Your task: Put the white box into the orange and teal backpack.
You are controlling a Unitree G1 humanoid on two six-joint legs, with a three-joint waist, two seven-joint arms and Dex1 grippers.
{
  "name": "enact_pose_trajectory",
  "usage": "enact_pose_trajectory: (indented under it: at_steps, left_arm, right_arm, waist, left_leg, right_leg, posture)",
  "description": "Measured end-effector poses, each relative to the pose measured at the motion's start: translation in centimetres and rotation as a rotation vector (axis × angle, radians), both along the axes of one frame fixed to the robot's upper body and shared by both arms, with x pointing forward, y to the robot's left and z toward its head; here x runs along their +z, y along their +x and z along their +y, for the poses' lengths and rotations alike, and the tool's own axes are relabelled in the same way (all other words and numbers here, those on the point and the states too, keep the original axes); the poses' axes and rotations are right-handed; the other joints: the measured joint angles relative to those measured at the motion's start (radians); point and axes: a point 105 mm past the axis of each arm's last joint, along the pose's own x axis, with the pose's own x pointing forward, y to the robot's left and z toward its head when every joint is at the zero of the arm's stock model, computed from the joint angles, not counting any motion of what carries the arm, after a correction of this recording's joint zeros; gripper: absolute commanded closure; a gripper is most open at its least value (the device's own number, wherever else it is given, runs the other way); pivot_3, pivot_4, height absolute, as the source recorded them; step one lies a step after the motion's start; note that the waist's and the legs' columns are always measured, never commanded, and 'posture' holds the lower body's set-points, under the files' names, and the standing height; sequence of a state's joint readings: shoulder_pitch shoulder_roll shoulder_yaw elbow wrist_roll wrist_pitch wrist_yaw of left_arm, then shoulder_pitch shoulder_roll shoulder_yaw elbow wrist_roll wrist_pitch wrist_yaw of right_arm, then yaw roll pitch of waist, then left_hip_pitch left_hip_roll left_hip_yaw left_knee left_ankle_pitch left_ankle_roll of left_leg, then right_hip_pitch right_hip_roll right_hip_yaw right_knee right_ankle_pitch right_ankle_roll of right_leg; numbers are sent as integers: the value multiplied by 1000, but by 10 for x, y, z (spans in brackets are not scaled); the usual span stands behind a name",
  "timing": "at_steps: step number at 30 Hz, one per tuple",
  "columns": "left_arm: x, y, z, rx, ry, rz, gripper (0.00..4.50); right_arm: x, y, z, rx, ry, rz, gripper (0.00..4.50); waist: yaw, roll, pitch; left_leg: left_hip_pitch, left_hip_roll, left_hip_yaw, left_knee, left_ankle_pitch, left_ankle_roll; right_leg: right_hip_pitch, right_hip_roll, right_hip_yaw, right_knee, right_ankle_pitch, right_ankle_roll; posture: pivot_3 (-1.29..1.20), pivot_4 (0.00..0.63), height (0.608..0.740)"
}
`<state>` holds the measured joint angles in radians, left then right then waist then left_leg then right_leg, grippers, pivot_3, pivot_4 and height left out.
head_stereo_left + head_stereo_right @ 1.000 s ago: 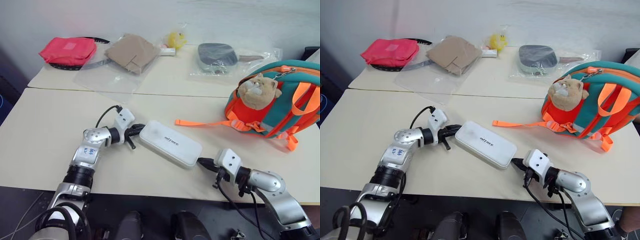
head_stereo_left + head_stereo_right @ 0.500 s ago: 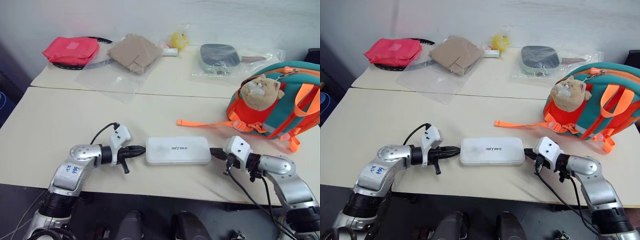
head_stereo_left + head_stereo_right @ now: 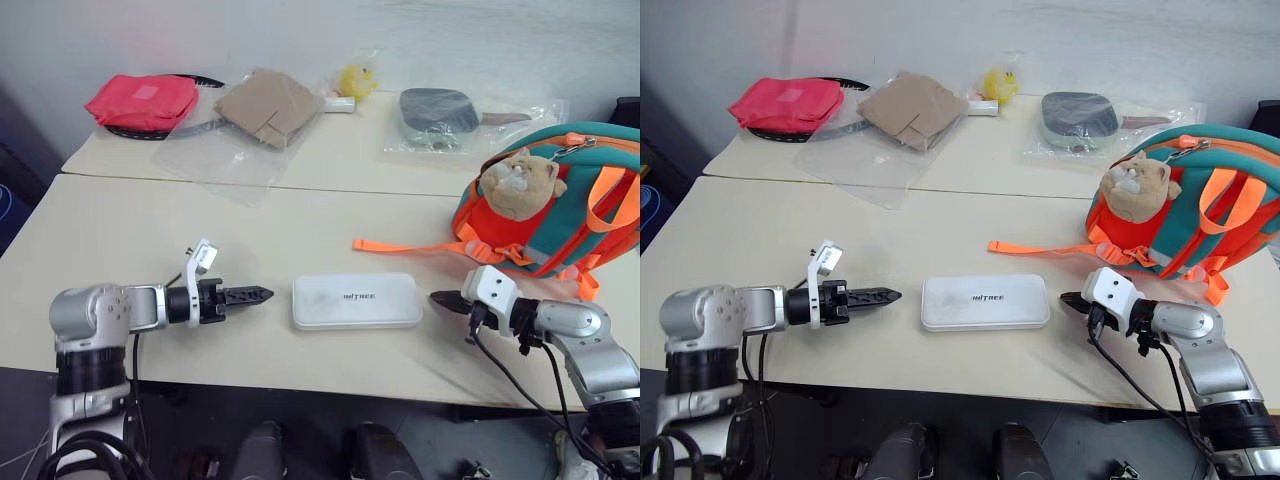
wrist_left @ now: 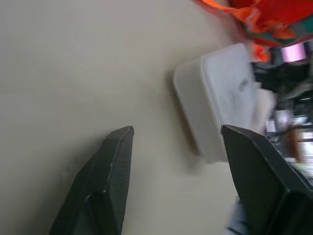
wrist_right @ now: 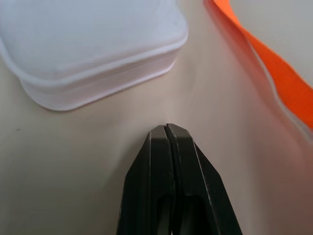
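White box: the white box [image 3: 357,301] lies flat on the near table [image 3: 120,230], lid up with small dark lettering showing, its long side running across the robot's front. Nothing touches it.

Left gripper: the left gripper [image 3: 262,294] hovers low over the tabletop just off the box's left end, pointing toward it. In the left wrist view its two black fingers [image 4: 110,171] stand clearly apart, with bare table between them and the box ahead.

Right gripper: the right gripper [image 3: 440,298] sits just off the box's right end, tip aimed at it, a small gap between them. In the right wrist view its fingers [image 5: 159,161] are pressed together with nothing between them.

Backpack: the orange and teal backpack [image 3: 590,160] stands at the table's right edge, well apart from the box. A tan plush animal head [image 3: 517,182] rests on its front.

Strap: a loose orange strap [image 3: 400,245] trails from the backpack across the table, passing beyond the box's right end.

Far table: a red pouch [image 3: 138,100], a tan folded item in a clear bag [image 3: 265,106], a small yellow toy [image 3: 349,79] and a dark frying pan in a clear bag [image 3: 436,108] lie in a row on the far table [image 3: 350,150].
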<state>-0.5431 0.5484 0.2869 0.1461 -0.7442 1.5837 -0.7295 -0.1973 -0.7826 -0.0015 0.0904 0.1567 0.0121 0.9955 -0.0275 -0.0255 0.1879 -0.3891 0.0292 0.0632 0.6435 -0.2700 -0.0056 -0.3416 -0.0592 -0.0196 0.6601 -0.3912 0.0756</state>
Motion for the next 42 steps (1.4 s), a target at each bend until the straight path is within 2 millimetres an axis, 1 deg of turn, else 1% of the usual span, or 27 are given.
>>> enact_pose_trajectory:
  at_steps: [2, 5, 8, 12, 15, 18, 21, 22, 24, 25, 27, 30, 32, 35, 36, 37, 38, 39, 41, 42]
  left_arm:
    - [-1, 1, -8, -30, -73, 76, 1613]
    - [-5, 2, -28, -88, -99, 150, 1613]
    - [-6, 5, -40, -102, -107, 181, 1613]
    - [-11, 9, -57, -88, -107, 201, 1613]
    - [-10, 10, -63, -87, -120, 203, 1613]
    - [-7, 6, -67, -105, -157, 208, 1613]
    - [-4, 3, -70, -119, -174, 198, 2236]
    - [-3, 2, -70, -122, -179, 194, 2561]
    - [-1, 1, -68, -123, -181, 181, 3111]
    - [0, -2, -65, -126, -180, 174, 3235]
    - [3, -6, -58, -132, -179, 161, 3236]
    - [12, -16, -46, -155, -156, 103, 3236]
    - [18, -22, -42, -152, -156, 27, 3236]
    - [28, -31, -32, -123, -184, -124, 3236]
    - [34, -37, -27, -132, -196, -171, 3236]
    - [38, -42, -22, -138, -203, -217, 3236]
    - [42, -47, -17, -135, -204, -283, 3236]
    - [41, -50, -9, -121, -188, -347, 3236]
    - [35, -49, 9, -86, -127, -447, 3236]
    - [35, -47, 14, -75, -107, -492, 3236]
  right_arm:
    - [0, 0, 3, 31, -4, 5, 4500]
    - [1, 4, 10, 78, -9, 10, 4500]
    - [5, 9, 16, 106, -5, -9, 4500]
    - [1, 12, 25, 129, 8, -10, 4500]
    - [-2, 10, 32, 158, 12, -4, 4500]
    - [-3, 10, 33, 164, 17, -8, 4500]
    - [-3, 10, 34, 163, 22, -9, 4500]
    - [-4, 9, 34, 162, 24, -10, 4500]
    - [-5, 6, 34, 158, 47, 2, 4146]
    - [-6, 3, 33, 152, 74, 23, 3942]
    - [-8, -5, 27, 133, 121, 53, 3307]
    - [-11, -18, 6, 61, 165, 75, 2284]
    - [-5, -27, -13, -20, 225, 55, 1589]
    - [0, -48, -51, -189, 310, 36, 604]
    - [1, -56, -64, -246, 328, 34, 175]
    - [2, -63, -76, -297, 341, 32, 22]
    - [3, -71, -90, -359, 355, 26, 22]
    - [6, -77, -104, -427, 369, 5, 22]
    - [15, -84, -131, -541, 389, -51, 22]
    - [19, -86, -141, -578, 391, -80, 22]
  waist:
    - [0, 0, 0]
    - [-1, 0, 0]
    - [0, 0, 0]
    - [1, 0, 0]
    - [1, 0, 0]
    - [1, 0, 0]
    - [1, 0, 0]
    - [1, 0, 0]
    - [0, 0, 0]
    - [0, 0, 0]
    - [1, 0, 0]
    - [1, 0, 0]
    - [6, 1, 0]
    - [8, 1, 1]
    - [8, 1, 1]
    - [8, 2, 1]
    - [7, 2, 1]
    - [1, 2, 1]
    - [-3, 3, 1]
    - [-4, 3, 1]
  left_leg:
    - [0, 0, 0, 1, -1, 0]
    - [0, 0, 0, 2, -1, 0]
    - [0, 0, 0, 3, -1, 0]
    - [-1, 0, 0, 3, -1, 0]
    - [0, 0, 0, 4, -1, 0]
    - [0, 0, 0, 4, -1, 0]
    - [0, 0, 0, 4, -1, 0]
    - [0, 0, 0, 4, -1, 0]
    - [0, 0, 0, 3, -1, -1]
    - [-1, 0, 0, 3, 0, -1]
    - [-1, 0, -1, 2, -1, -1]
    - [-1, 0, -1, 2, -1, -1]
    - [-1, -1, -1, 2, -1, -1]
    - [-1, 0, 0, 1, -2, -1]
    - [-1, 0, 0, 0, -2, -1]
    - [-1, 0, 0, -1, -2, -1]
    - [0, 0, 1, -3, -2, -1]
    - [2, -1, 3, -7, -1, -2]
    - [4, 0, 7, -14, 1, -3]
    - [4, 0, 7, -15, 2, -3]
  right_leg:
    - [0, 0, 0, 0, 0, 0]
    - [0, 0, 0, 0, 0, 0]
    - [0, 0, 0, 0, 0, 0]
    - [0, 0, 0, 0, 0, 0]
    - [1, 0, 0, 0, 0, 0]
    - [1, 0, 0, 0, 0, 0]
    - [1, 0, 0, 0, 0, 0]
    - [1, 0, 0, 0, 0, 0]
    - [1, 0, 0, 0, 0, 0]
    - [1, 0, 0, -1, 0, 0]
    - [1, 0, 0, -1, 0, 0]
    - [2, 0, 0, -2, 0, 0]
    - [2, -1, 0, -4, 0, 0]
    - [3, 0, 0, -7, 0, 0]
    - [3, 0, 0, -7, 0, 0]
    - [3, 0, 0, -7, 0, 0]
    - [3, 0, 1, -8, 0, -1]
    - [4, 0, 2, -10, -1, -1]
    - [4, 0, 3, -16, 0, -2]
    - [4, 1, 2, -16, 0, -3]
  posture:
    - [0, 150, 740]
    - [0, 150, 740]
    - [0, 150, 740]
    - [0, 150, 740]
    - [0, 150, 740]
    - [0, 150, 740]
    - [0, 150, 740]
    - [0, 150, 740]
    - [0, 150, 740]
    - [0, 150, 740]
    - [0, 150, 740]
    - [0, 150, 740]
    - [0, 150, 740]
    - [0, 150, 740]
    - [0, 150, 740]
    - [0, 150, 740]
    - [0, 150, 740]
    - [0, 150, 740]
    - [0, 150, 740]
    - [0, 150, 740]
